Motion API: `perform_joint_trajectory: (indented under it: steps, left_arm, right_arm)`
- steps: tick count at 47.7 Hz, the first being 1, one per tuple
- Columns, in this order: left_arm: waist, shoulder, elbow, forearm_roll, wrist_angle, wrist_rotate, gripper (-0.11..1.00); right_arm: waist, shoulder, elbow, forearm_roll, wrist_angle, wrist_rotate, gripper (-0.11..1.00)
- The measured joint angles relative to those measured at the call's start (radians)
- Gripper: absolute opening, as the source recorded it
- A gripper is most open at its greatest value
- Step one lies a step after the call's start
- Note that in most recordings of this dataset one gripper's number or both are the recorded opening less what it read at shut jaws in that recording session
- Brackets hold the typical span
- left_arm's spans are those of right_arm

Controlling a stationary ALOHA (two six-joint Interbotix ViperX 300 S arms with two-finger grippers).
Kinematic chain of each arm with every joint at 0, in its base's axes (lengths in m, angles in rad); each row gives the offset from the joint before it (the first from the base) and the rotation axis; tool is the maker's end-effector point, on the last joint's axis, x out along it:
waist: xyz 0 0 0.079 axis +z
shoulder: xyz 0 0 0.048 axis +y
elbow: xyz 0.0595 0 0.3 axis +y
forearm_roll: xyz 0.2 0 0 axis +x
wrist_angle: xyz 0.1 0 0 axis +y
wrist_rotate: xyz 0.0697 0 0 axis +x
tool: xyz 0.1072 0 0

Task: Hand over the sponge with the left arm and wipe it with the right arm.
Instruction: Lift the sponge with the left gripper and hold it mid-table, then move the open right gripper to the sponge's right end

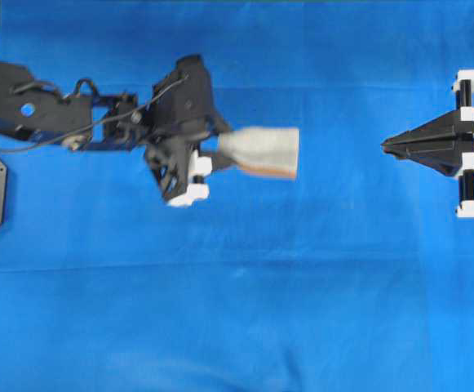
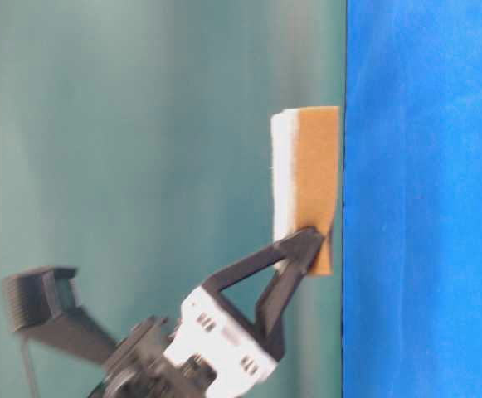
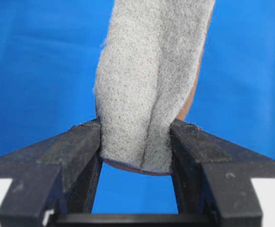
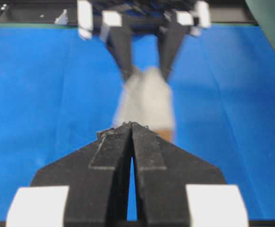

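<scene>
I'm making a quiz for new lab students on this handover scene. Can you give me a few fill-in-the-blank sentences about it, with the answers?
1. The left gripper is shut on the ____.
2. The fingers of the right gripper are pressed ____.
3. The cloth covering the table is ____.
4. In the overhead view, the sponge and the right gripper are ____ touching.

Missing words: sponge; together; blue; not

sponge (image 1: 263, 150): grey-white mottled top, orange-brown underside | cloth (image 1: 237, 310): plain blue | grippers: black, white brackets
</scene>
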Motion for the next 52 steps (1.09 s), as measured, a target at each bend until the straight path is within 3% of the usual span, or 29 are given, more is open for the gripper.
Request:
perform_joint_trajectory:
  steps: [11, 24, 36, 46, 49, 52]
  left_arm:
    - [-0.067, -0.041, 0.028, -0.002, 0.0, -0.086, 0.37]
    - [-0.069, -0.041, 0.028, -0.002, 0.0, -0.089, 0.37]
    - [-0.069, -0.041, 0.028, 0.0, 0.0, -0.084, 0.37]
    - [-0.069, -0.041, 0.028, -0.002, 0.0, -0.084, 0.34]
    - [-0.069, -0.041, 0.028, -0.002, 0.0, -0.083, 0.33]
    - [-0.069, -0.041, 0.028, -0.002, 0.0, -0.084, 0.33]
  right_arm:
    - [-0.002, 0.008, 0.0, 0.0, 0.0, 0.005, 0.0]
    - [0.0, 0.025, -0.018, 0.003, 0.0, 0.041, 0.0]
    - [0.038, 0.149, -0.118, 0.005, 0.0, 0.084, 0.02]
    - [0.066, 0.327, -0.225, 0.005, 0.003, 0.115, 0.62]
    - [0.072, 0.373, -0.252, 0.005, 0.008, 0.124, 0.72]
    - [0.074, 0.413, -0.278, 0.005, 0.017, 0.132, 0.73]
